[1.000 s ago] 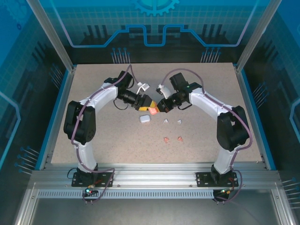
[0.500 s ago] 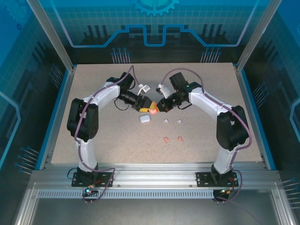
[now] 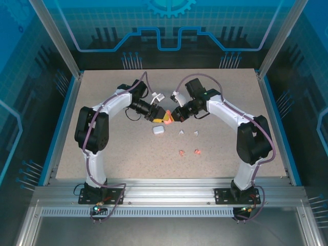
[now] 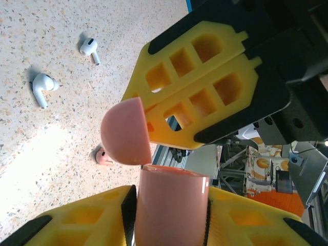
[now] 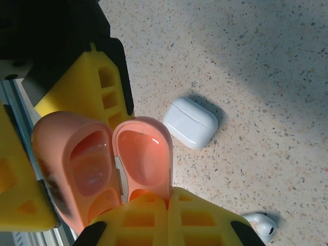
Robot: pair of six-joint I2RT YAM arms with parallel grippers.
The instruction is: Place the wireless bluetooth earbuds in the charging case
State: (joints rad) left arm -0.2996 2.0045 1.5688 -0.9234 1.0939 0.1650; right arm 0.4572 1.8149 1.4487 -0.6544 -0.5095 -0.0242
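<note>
Pink charging case (image 5: 97,164) is gaping — left tool (image 4: 171,205) clamping its body, right tool (image 5: 169,205), fingers together and empty, pressing against the lid (image 4: 125,130) — while all four earbuds (image 3: 181,132) are lying on the counter (image 3: 113,154), none inserted.

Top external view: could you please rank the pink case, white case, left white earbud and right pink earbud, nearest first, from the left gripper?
1. pink case, held by the left gripper.
2. white case, just below in view.
3. left white earbud, further right.
4. right pink earbud, far right.
</note>
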